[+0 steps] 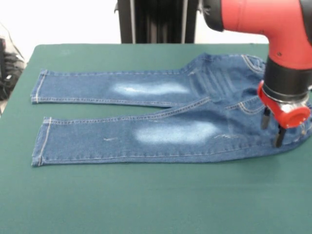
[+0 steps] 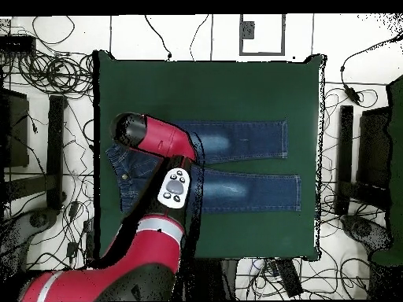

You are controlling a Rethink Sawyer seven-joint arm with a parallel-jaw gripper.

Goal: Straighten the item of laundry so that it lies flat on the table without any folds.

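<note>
The item of laundry [image 1: 161, 124] is a small pair of blue jeans with faded whitish thigh patches, spread on the green table [image 1: 146, 204]. Its two legs run side by side toward the left in the front view, and the waistband lies at the right. My gripper [image 1: 273, 129] hangs over the waistband's near right corner, open, its two dark fingers apart and pointing down close to the denim. I cannot tell whether the tips touch the cloth. From overhead, the jeans [image 2: 244, 165] stretch to the right and the red arm hides the gripper. The cloth around the waist looks slightly rumpled.
The red arm [image 2: 157, 141] crosses the waist end of the jeans in the overhead view. Green table [image 2: 205, 86] surface surrounds the jeans on all sides. Cables and black stands lie on the floor around the table.
</note>
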